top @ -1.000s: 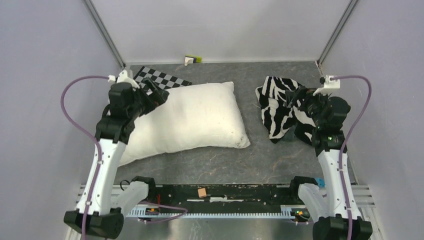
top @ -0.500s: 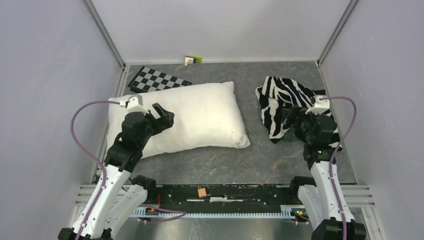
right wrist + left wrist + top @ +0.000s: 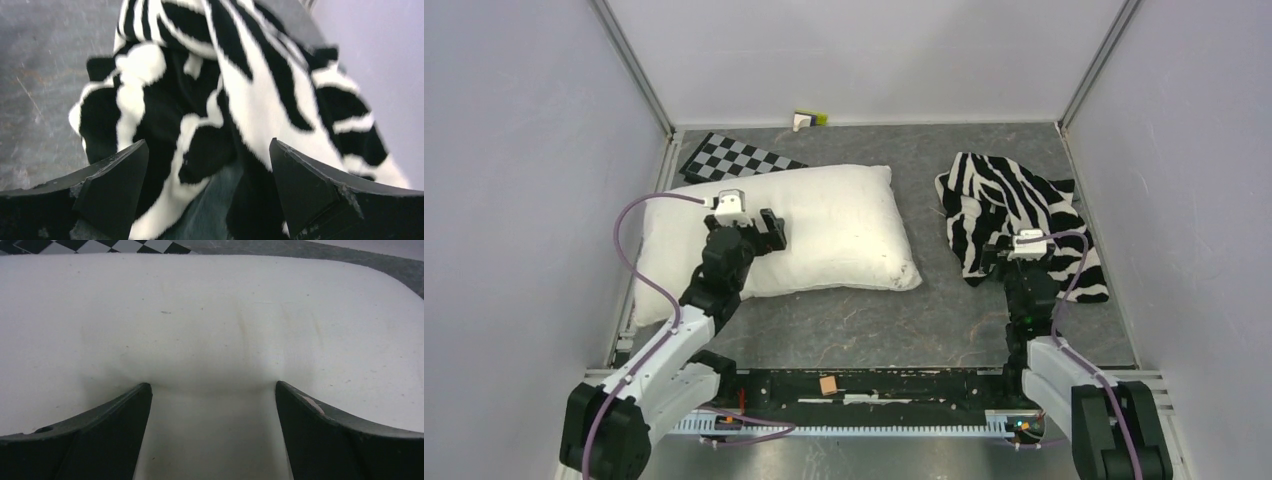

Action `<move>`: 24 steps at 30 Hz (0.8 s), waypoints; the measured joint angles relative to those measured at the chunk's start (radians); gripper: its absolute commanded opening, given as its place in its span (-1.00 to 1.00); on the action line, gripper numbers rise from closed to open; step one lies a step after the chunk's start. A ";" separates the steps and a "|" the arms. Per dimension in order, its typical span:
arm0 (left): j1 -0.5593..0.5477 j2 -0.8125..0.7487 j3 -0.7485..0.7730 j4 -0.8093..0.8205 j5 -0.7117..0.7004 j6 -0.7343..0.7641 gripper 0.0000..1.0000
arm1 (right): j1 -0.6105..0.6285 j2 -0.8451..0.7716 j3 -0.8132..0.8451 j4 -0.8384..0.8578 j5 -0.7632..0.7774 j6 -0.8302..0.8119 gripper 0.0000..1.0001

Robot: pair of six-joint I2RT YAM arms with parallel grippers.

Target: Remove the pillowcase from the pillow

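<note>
On the grey bench [image 3: 874, 320] we see the pillow [image 3: 844, 225] lying flat and bare, plump and white with a few dark specks. To the pillow's right, well apart from it with a strip of bare bench between, the pillowcase [image 3: 1004, 205] lies fully off in a crumpled heap, zebra stripes outward.

The left claw [image 3: 212, 387] hangs over the pillow's near left part. Its fingers [image 3: 100, 435] are spread wide, with only white fabric between them. In the wrist view the tips sit right at the pillow's surface, and we cannot tell whether they press it.

The right claw [image 3: 207, 145] is past the pillow's right end, over the near edge of the pillowcase. It is also spread wide and grips nothing; the striped cloth lies below its fingers.

Behind the pillow's far left corner a checkerboard [image 3: 739, 158] lies flat, its near edge hidden by the pillow. Farther behind the pillow, against the back wall, sits a small white-and-green thing [image 3: 809, 119].
</note>
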 measured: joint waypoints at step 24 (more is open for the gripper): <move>0.259 0.550 -0.109 0.909 0.116 0.227 1.00 | 0.018 0.492 0.000 0.617 0.068 -0.159 0.96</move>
